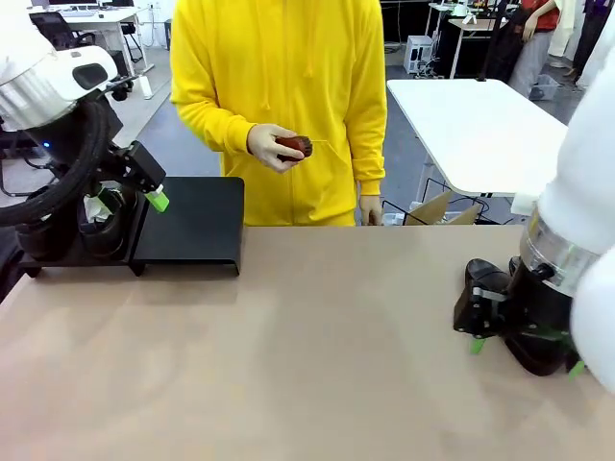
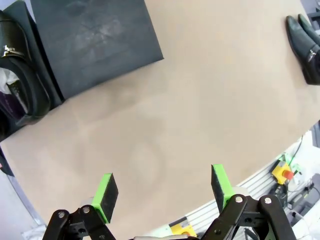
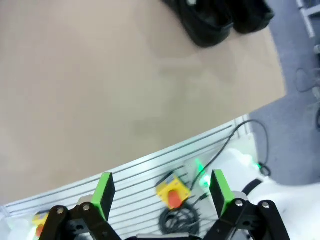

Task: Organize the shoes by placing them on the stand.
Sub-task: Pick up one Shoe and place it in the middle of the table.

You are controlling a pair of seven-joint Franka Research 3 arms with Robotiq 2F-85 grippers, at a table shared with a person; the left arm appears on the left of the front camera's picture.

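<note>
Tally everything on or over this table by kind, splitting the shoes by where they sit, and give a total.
Shoes on the stand: 2
Shoes on the table: 2
Stand: 1
Small reddish-brown object in the person's hand: 1
Total: 6
</note>
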